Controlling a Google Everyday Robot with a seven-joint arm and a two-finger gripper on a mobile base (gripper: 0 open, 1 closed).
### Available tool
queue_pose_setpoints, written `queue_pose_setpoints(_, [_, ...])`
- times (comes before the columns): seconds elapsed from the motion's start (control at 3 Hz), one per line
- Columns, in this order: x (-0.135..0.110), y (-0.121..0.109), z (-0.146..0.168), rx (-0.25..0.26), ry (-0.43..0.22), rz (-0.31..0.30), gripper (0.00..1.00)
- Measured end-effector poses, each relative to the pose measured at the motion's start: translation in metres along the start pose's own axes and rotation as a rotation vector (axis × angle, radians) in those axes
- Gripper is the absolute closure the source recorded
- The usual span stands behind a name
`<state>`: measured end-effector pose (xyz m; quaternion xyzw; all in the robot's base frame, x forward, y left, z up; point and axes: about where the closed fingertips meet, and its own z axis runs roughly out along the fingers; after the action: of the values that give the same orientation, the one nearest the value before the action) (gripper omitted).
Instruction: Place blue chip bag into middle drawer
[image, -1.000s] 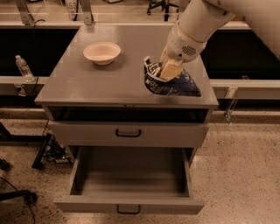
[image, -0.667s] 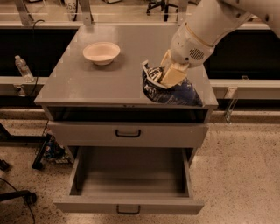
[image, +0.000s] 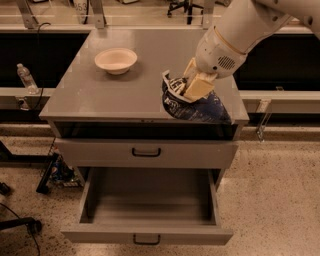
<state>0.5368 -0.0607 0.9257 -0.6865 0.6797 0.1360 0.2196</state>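
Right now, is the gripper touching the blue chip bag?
Touching. The camera view shows the gripper over the cabinet top, its fingers pressed onto the blue chip bag.

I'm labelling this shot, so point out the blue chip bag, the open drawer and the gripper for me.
blue chip bag (image: 202, 108): camera view, on its dark foil body.
middle drawer (image: 150, 234): camera view, on its pulled-out front panel.
gripper (image: 189, 89): camera view, at its tip on the bag's upper end.

The grey cabinet top (image: 100, 95) is seen in the upper middle of the frame. A cream bowl (image: 116, 60) rests on it toward the upper left. The blue chip bag (image: 197, 104) lies at its right front edge, with the gripper (image: 192, 86) closed on the bag's upper end.
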Motion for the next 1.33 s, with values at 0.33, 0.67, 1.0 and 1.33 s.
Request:
queue_pose_setpoints(0.33, [-0.005,0.016,0.018,-0.042,0.001,-0.013,1.00])
queue_pose_setpoints(0.67, [-0.017,0.047,0.048,-0.093,-0.002,-0.040,1.00])
queue_pose_setpoints(1.0, [-0.021,0.069,0.074,-0.101,0.028,-0.057,1.00])
queue_pose_setpoints(1.33, [-0.008,0.094,0.124,-0.107,0.060,-0.038,1.00])
